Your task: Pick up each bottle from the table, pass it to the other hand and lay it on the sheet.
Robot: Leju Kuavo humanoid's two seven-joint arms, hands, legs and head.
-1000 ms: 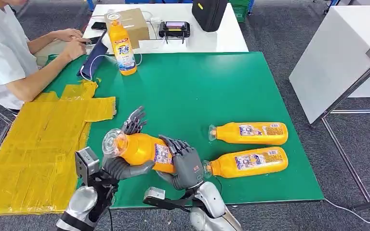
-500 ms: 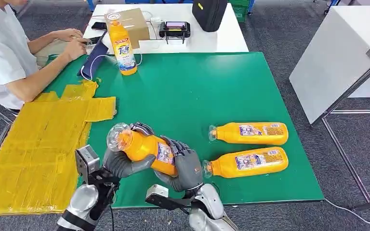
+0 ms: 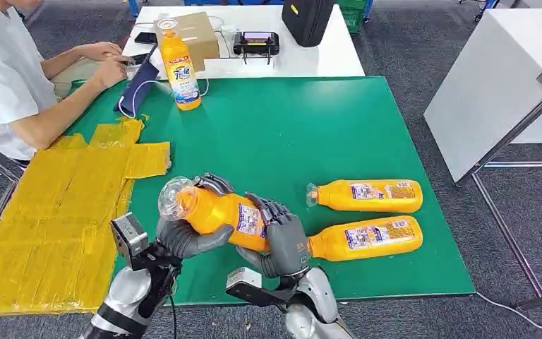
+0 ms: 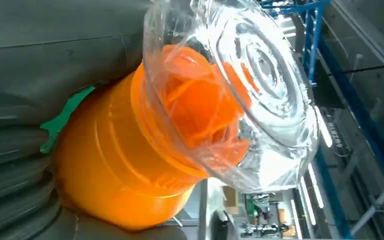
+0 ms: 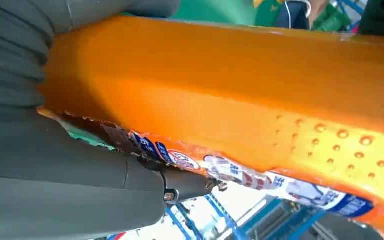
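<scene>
Both hands grip one orange bottle [image 3: 219, 214] above the near part of the green mat [image 3: 289, 127]. The left hand [image 3: 187, 233] wraps its neck end, just below the clear cap [image 3: 174, 197]; the right hand [image 3: 282, 240] wraps its base end. The bottle lies tilted, cap up and toward the yellow sheet [image 3: 56, 212]. In the left wrist view the cap [image 4: 240, 95] juts past the fingers [image 4: 45, 55], and in the right wrist view the fingers [image 5: 55, 190] close around the labelled body [image 5: 230, 100].

The sheet lies to the left, its ragged right edge overlapping the mat's left side, its near edge close to the table's front edge. Two more bottles lie on their sides on the mat to the right: the far one [image 3: 365, 195] and the near one [image 3: 367, 238], caps pointing left; the near one's cap end sits just beside the right hand. A fourth bottle [image 3: 178, 67] stands upright at the mat's far left, near a seated person [image 3: 14, 78]. The mat's middle stretch lies open between the hands and that standing bottle.
</scene>
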